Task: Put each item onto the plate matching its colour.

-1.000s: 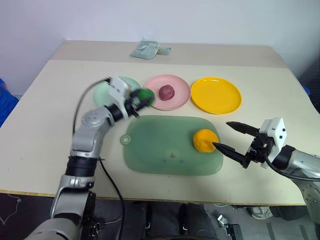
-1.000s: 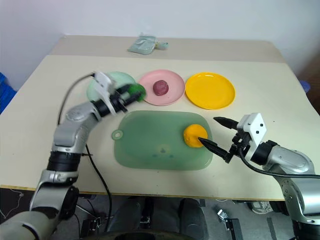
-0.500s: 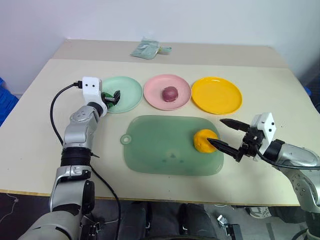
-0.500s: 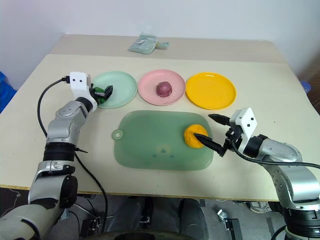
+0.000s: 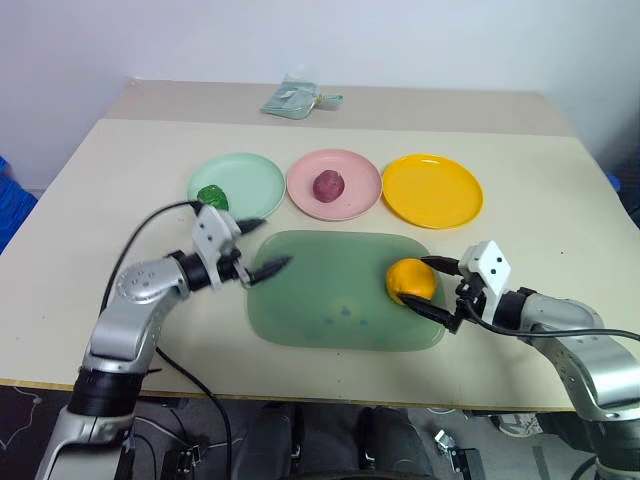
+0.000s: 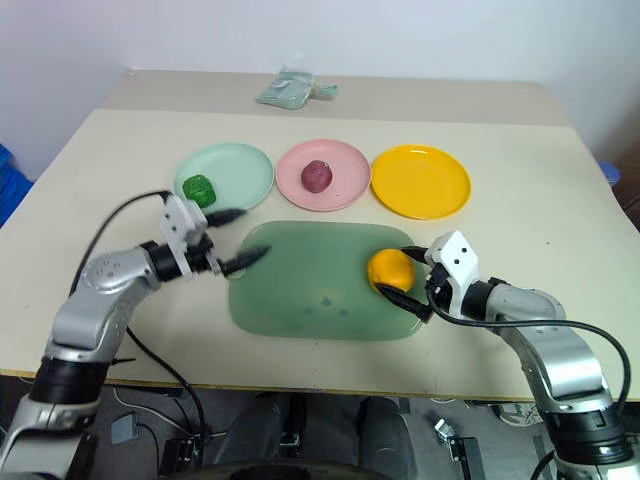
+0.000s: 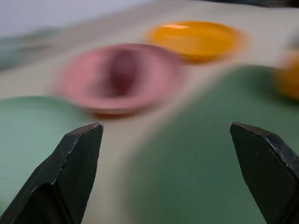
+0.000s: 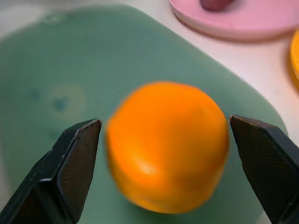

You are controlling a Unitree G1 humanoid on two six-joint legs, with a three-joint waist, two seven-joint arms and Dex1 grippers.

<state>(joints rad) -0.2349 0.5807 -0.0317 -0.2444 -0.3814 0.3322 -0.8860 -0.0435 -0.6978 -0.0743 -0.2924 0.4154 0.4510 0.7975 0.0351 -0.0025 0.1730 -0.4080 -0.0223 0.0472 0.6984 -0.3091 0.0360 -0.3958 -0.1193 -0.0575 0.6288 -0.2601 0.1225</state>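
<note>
The dark green item (image 5: 211, 195) lies on the mint green plate (image 5: 250, 178), free of any gripper. On the pink plate (image 5: 352, 195) sits the purple-red item (image 5: 328, 185). The yellow-orange plate (image 5: 433, 190) is bare. The orange item (image 5: 411, 281) rests on the green tray's right side. My right gripper (image 5: 417, 282) is open and straddles it; in the right wrist view its fingers (image 8: 74, 168) flank the orange item (image 8: 167, 144) with narrow gaps. At the tray's left edge my left gripper (image 5: 266, 243) hangs open and holds nothing.
The large translucent green tray (image 5: 330, 295) lies at the table's front centre, below the row of three plates. A small pale packet (image 5: 295, 100) sits near the far edge. Bare tabletop stretches to the left and right of the tray.
My left gripper opened, left the green item on the mint plate and drew back to the tray's left edge. My right gripper moved in around the orange item.
</note>
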